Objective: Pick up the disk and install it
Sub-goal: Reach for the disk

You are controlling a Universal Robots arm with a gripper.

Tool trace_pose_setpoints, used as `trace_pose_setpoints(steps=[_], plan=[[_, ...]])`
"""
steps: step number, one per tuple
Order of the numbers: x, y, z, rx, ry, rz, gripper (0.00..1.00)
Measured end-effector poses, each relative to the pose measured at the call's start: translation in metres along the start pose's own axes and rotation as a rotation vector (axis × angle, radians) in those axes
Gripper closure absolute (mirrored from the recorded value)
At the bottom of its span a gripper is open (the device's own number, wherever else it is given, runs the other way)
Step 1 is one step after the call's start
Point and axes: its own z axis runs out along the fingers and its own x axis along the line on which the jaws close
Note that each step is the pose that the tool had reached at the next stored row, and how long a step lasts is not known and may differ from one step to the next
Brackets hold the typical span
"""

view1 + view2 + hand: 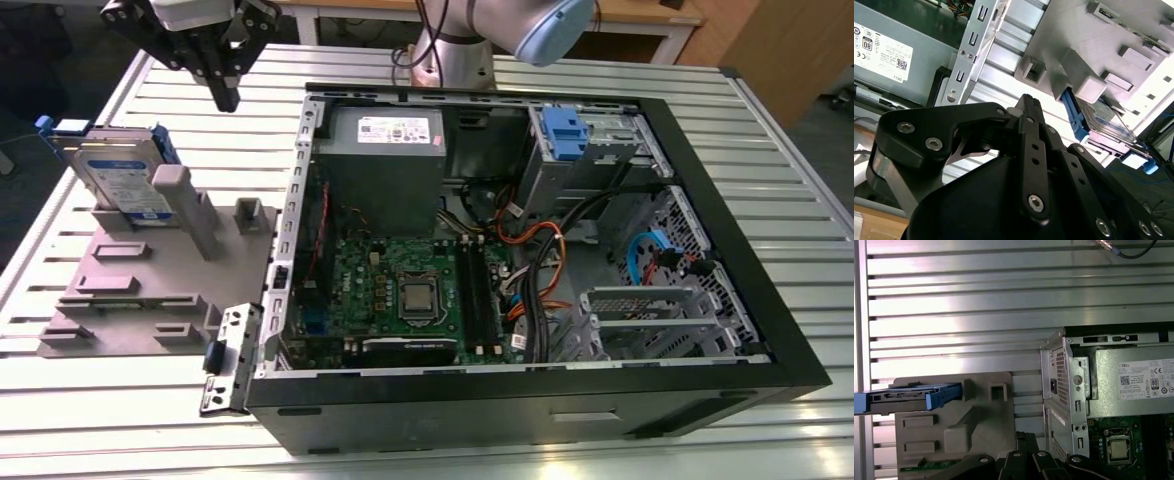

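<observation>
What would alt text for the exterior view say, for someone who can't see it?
The robot's black hand hangs shut and empty over a slatted metal table, near the disk, which stands on edge in a grey holder. On the exterior view's right lies an open computer case, its motherboard and power supply exposed.

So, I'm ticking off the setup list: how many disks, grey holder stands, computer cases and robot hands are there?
disk: 1
grey holder stand: 1
computer case: 1
robot hand: 1
Total: 4
</observation>
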Motion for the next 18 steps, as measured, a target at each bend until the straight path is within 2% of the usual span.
trace_pose_setpoints(steps=[18], plan=[[0.0025, -0.0002, 0.0, -0.0001, -0.0001, 0.0, 0.89]])
